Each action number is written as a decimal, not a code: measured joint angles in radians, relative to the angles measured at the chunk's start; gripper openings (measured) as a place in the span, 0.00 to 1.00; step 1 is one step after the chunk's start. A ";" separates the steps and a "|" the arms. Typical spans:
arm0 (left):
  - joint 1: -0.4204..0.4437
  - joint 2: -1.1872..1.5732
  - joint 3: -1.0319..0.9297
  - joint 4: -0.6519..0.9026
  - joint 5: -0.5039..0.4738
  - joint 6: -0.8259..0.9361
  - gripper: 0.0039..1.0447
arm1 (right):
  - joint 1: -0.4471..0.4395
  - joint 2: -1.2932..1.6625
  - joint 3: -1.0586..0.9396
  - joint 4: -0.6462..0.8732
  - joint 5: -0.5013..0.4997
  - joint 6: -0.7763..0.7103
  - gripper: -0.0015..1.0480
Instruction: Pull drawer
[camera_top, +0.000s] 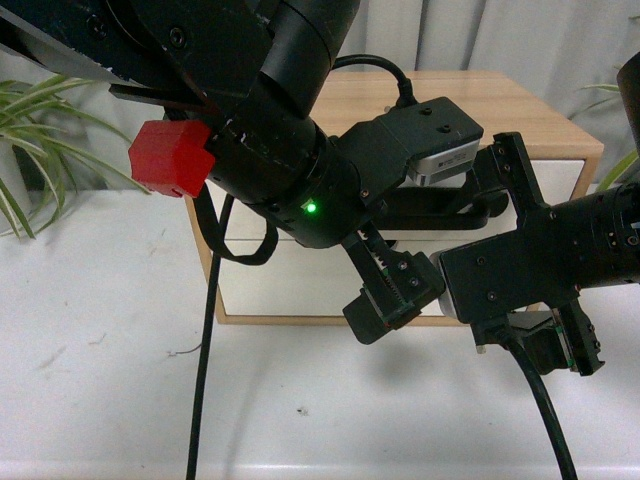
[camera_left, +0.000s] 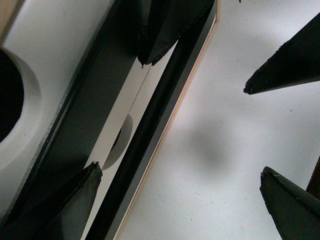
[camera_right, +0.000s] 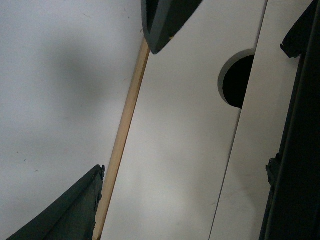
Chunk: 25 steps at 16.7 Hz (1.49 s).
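The drawer (camera_top: 558, 176) is the upper white front of a light wood cabinet (camera_top: 500, 110), mostly hidden behind my arms. Part of its long black bar handle (camera_top: 450, 208) shows between them. My left gripper (camera_top: 395, 295) hangs open in front of the cabinet's lower part. In the left wrist view the left gripper (camera_left: 180, 170) is open, with a long black bar (camera_left: 150, 120) running just inside one finger (camera_left: 75, 205) and a notch (camera_left: 10, 95) beyond. My right gripper (camera_top: 560, 345) is open, straddling white drawer fronts (camera_right: 175, 150) and holding nothing; a semicircular notch (camera_right: 237, 80) shows.
The cabinet stands on a white table (camera_top: 100, 350). Its lower front (camera_top: 290, 280) is plain white. Leafy plants stand at the left (camera_top: 30, 130) and right (camera_top: 620, 100). A black cable (camera_top: 205, 350) hangs from the left arm, which carries a red part (camera_top: 170, 155).
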 joint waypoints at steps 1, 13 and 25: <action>-0.001 0.000 -0.004 0.003 0.003 0.002 0.94 | 0.000 -0.010 -0.005 -0.011 0.004 0.010 0.94; -0.061 -0.229 -0.295 0.032 0.063 -0.026 0.94 | 0.029 -0.285 -0.269 -0.130 0.047 0.062 0.94; -0.060 -0.449 -0.340 -0.056 0.124 -0.113 0.94 | 0.012 -0.465 -0.251 -0.386 0.061 0.134 0.94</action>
